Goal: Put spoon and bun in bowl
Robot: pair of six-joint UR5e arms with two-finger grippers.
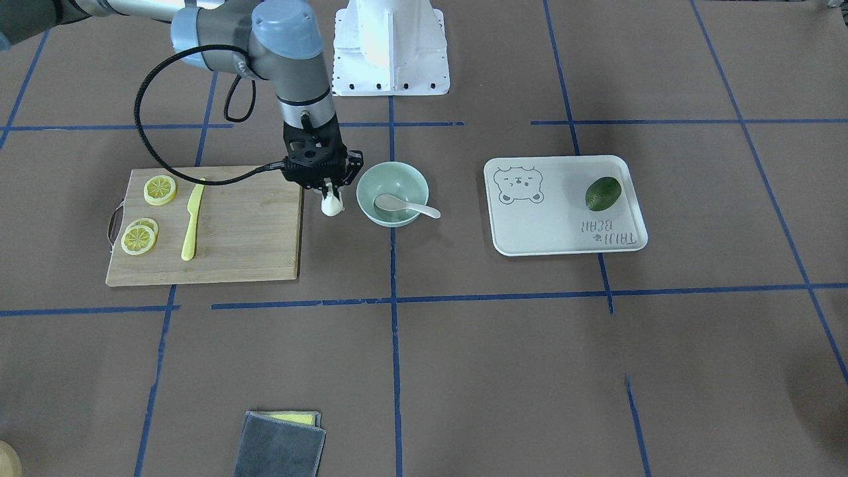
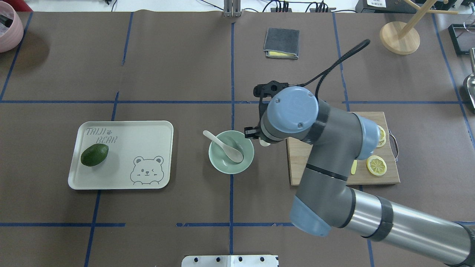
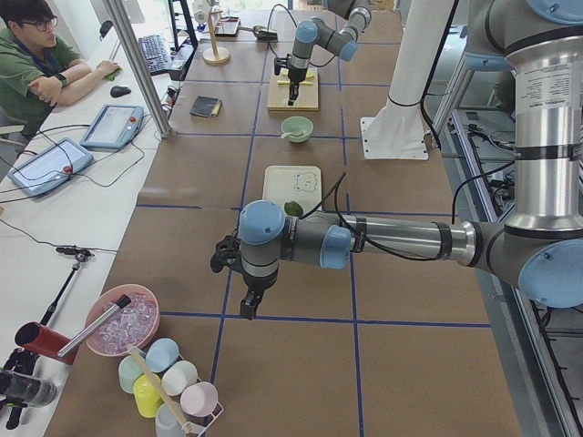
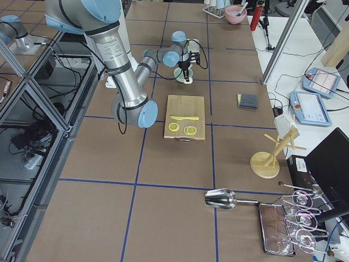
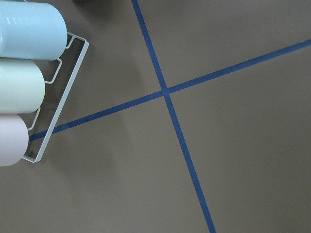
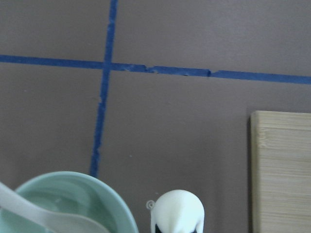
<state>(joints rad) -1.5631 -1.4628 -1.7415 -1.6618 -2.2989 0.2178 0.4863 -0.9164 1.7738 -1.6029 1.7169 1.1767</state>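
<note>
Your right gripper [image 1: 329, 194] grips the bun [image 1: 332, 206], the bowl [image 1: 397, 177] just beside it; release now and it likely misses the rim.

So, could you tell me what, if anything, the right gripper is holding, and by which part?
The right gripper holds the bun, pinched at its upper part, just beside the bowl.

Your bowl [image 1: 391, 165] is plain pale mint-green, the spoon [image 1: 397, 202] translucent grey-white, the bun [image 1: 332, 207] white, the worktop [image 1: 503, 371] brown with a blue tape grid [image 1: 395, 371].
</note>
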